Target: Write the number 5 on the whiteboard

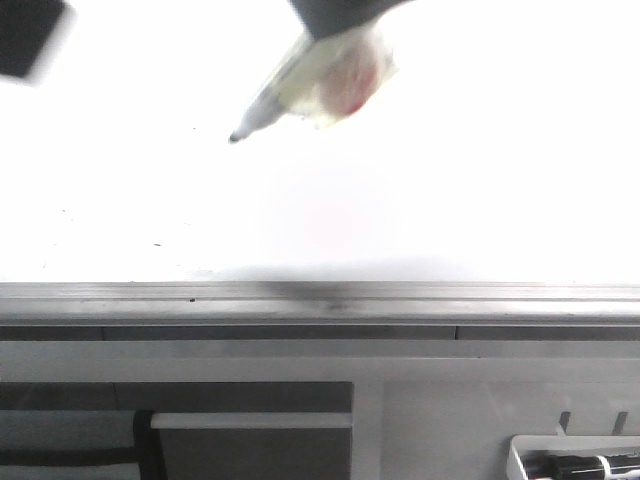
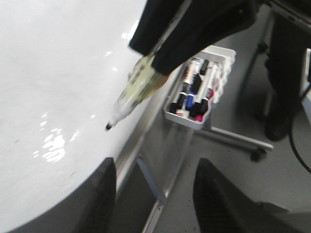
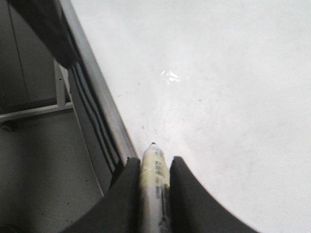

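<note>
The whiteboard [image 1: 450, 200] is glossy white with a few small dark specks; no strokes of the number 5 show on it. My right gripper [image 1: 338, 22] comes in from the top and is shut on a pale marker [image 1: 290, 90]. The marker's black tip [image 1: 235, 137] points down-left, close to the board; I cannot tell whether it touches. The right wrist view shows the marker [image 3: 154, 156] clamped between the fingers of that gripper [image 3: 153, 161]. In the left wrist view, my left gripper [image 2: 154, 165] is open and empty beside the board's edge, and the marker [image 2: 133, 92] shows in the right gripper [image 2: 163, 51].
A grey aluminium rail [image 1: 320, 300] runs along the board's near edge. A white tray of spare markers [image 2: 194, 92] stands on a wheeled stand [image 2: 255, 153] beside the board and shows at the front view's lower right [image 1: 575, 460]. A dark blurred shape [image 1: 30, 35] sits at top left.
</note>
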`<act>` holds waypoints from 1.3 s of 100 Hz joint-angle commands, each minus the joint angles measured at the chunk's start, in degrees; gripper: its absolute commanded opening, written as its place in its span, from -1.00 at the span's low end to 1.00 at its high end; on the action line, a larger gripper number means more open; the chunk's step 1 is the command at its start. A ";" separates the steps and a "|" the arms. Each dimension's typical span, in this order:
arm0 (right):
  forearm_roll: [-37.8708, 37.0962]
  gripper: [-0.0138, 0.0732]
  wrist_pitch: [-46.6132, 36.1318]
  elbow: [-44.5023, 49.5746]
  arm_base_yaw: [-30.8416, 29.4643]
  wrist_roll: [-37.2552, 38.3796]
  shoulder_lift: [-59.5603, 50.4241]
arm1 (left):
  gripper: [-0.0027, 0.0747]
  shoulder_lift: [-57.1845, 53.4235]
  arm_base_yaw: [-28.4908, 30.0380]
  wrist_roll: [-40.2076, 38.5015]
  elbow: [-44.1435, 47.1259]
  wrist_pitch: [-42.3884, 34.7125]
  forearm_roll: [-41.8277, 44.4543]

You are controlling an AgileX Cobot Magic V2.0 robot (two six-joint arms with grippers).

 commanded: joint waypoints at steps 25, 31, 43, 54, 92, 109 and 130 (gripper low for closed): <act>-0.87 -0.77 -9.82 -2.06 -7.50 -0.23 -1.24 | -0.98 -21.58 -0.24 -35.64 8.89 -7.14 20.60; -0.87 -0.77 -11.63 -2.06 -8.38 -0.23 -1.13 | -0.98 -23.96 -0.24 -35.64 10.24 -7.42 20.18; -0.87 -0.77 -12.49 -2.16 -10.67 -0.23 -0.26 | -0.98 -25.50 -0.24 -35.64 11.62 -7.30 19.29; -0.87 -0.77 -12.49 -2.16 -13.22 -0.23 0.84 | -0.98 -25.39 -0.24 -35.64 12.25 -7.42 18.62; -0.87 -0.77 -6.77 -2.16 -17.28 -0.15 4.37 | -0.98 -25.39 -0.24 -35.64 12.48 -7.52 18.62; 0.62 -0.77 -3.13 -1.81 -16.57 -0.01 5.68 | -0.98 -25.39 -0.24 -35.64 12.48 -7.52 18.62; 1.80 -0.77 -1.28 -0.66 -13.06 -0.01 5.82 | -0.98 -25.39 -0.24 -35.64 12.48 -7.52 18.62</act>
